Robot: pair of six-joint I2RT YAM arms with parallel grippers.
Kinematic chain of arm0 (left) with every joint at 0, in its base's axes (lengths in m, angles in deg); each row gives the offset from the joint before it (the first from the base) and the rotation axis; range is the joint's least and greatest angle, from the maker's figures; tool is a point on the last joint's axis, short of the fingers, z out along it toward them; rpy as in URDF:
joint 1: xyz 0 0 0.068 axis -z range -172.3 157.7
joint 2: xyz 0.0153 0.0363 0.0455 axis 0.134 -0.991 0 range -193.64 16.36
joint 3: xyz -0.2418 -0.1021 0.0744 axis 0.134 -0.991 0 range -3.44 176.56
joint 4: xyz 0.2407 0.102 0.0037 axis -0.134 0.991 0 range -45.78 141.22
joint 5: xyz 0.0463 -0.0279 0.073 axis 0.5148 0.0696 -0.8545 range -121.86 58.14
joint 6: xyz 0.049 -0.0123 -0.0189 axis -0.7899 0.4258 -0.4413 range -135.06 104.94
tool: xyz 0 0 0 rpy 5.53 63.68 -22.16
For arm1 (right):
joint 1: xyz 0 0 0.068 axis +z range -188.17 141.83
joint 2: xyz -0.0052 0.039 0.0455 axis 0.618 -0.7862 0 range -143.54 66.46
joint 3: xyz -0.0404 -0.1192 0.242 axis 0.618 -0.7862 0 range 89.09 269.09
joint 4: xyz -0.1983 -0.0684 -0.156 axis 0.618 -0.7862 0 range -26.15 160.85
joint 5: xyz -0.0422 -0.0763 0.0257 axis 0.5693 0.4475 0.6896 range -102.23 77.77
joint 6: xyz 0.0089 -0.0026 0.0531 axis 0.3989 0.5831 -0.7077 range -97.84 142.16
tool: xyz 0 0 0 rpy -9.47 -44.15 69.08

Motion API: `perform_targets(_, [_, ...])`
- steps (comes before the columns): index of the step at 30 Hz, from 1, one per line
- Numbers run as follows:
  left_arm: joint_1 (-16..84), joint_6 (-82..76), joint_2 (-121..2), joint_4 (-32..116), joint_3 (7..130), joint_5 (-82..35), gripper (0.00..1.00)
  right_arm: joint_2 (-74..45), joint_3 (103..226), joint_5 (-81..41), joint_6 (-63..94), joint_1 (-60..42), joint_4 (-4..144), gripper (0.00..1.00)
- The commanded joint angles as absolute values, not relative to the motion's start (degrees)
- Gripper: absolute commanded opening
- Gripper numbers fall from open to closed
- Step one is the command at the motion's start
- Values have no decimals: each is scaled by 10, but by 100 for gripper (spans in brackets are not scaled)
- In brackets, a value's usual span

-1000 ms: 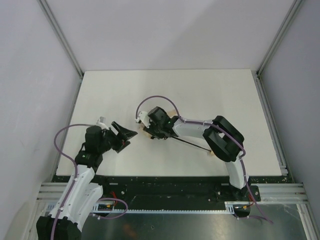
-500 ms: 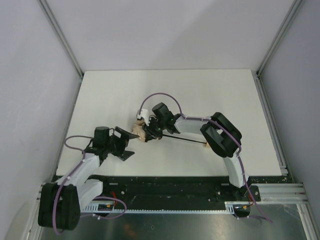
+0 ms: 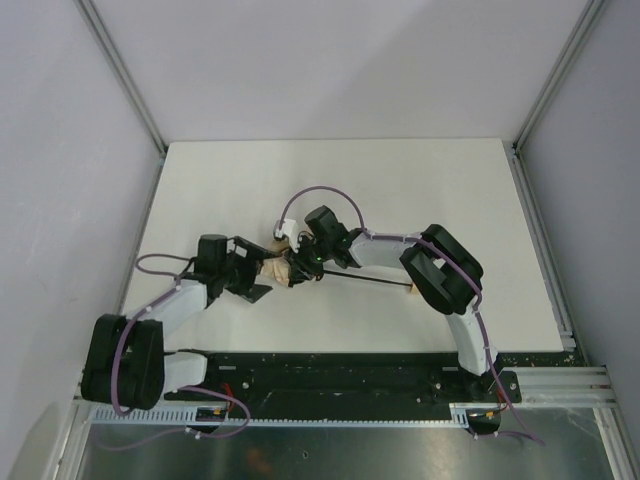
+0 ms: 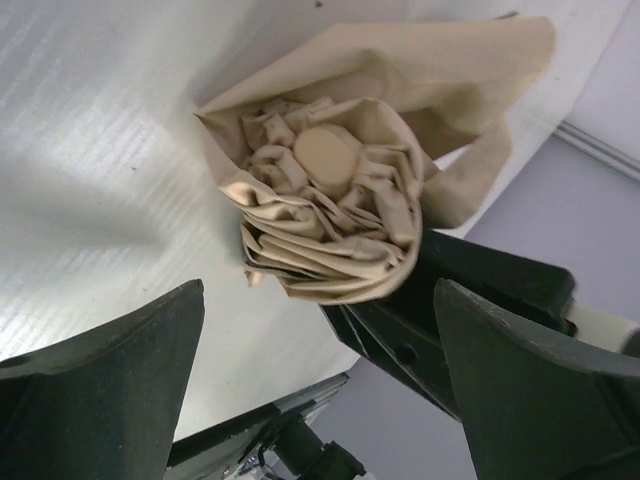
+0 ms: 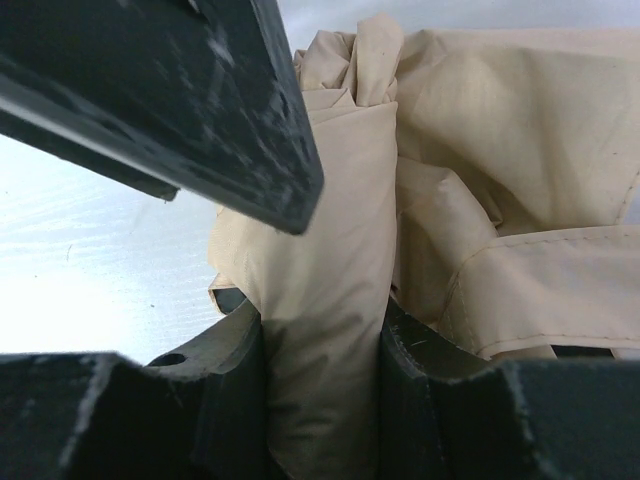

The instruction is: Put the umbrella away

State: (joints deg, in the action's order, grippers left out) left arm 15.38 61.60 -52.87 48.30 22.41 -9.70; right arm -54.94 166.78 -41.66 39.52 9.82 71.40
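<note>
Noting left gripper [image 3: 260, 273] gaping fully, gripping nothing, pointing at the bunched canopy end of the umbrella [image 4: 325, 200], just beside it. Noting right gripper [image 5: 320, 360] pinching partway closed on the beige fabric roll, close behind that end. Seeing umbrella lying mid-table, nearer the front edge, black shaft [image 3: 365, 283] running right to small tan handle [image 3: 410, 291]. Seeing white table [image 3: 400, 180] stretching wide beyond, toward both side edges and the far edge meeting the grey wall [image 3: 340, 70].

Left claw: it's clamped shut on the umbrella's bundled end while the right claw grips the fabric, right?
No. The left claw stands wide open before the umbrella's bundled end, holding nothing, as the left wrist view shows; the right claw does grip the fabric.
</note>
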Motion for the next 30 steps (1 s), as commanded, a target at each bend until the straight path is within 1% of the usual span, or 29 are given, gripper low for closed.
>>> perform_targets(1, [177, 639, -572, 467, 251, -146, 99, -595, 1629, -441, 366, 111, 616, 0])
perform_targets(7, [187, 618, -636, 451, 262, -230, 91, -591, 1630, -447, 365, 117, 617, 0])
perform_targets(9, [188, 606, -658, 421, 266, -244, 84, -592, 1630, -452, 365, 118, 619, 0])
perform_targets(13, [189, 599, -692, 382, 255, -257, 66, -593, 1629, -467, 363, 120, 619, 0])
perform_targets(15, [189, 586, -706, 376, 250, -270, 55, -592, 1630, -477, 364, 121, 618, 0])
perform_targets(17, [186, 573, -718, 365, 242, -276, 37, -590, 1632, -486, 366, 121, 614, 0])
perform_targets(19, [186, 569, -726, 358, 238, -271, 17, -587, 1633, -495, 368, 121, 610, 0])
perform_targets(20, [185, 566, -730, 357, 238, -266, 9, -584, 1634, -499, 365, 120, 609, 0])
perform_targets(21, [185, 564, -734, 358, 238, -260, 5, -581, 1635, -502, 362, 119, 609, 0])
perform_targets(23, [185, 560, -738, 366, 239, -249, 1, -570, 1636, -493, 347, 116, 610, 1])
perform_targets(24, [186, 557, -739, 372, 240, -244, 1, -561, 1637, -479, 336, 114, 612, 4])
perform_targets(25, [186, 555, -738, 385, 242, -241, 0, -552, 1637, -461, 322, 112, 614, 10])
perform_targets(27, [186, 551, -735, 403, 248, -236, 0, -525, 1637, -417, 293, 110, 619, 26])
perform_targets(30, [186, 545, -731, 428, 259, -230, 0, -482, 1640, -349, 278, 115, 614, 52])
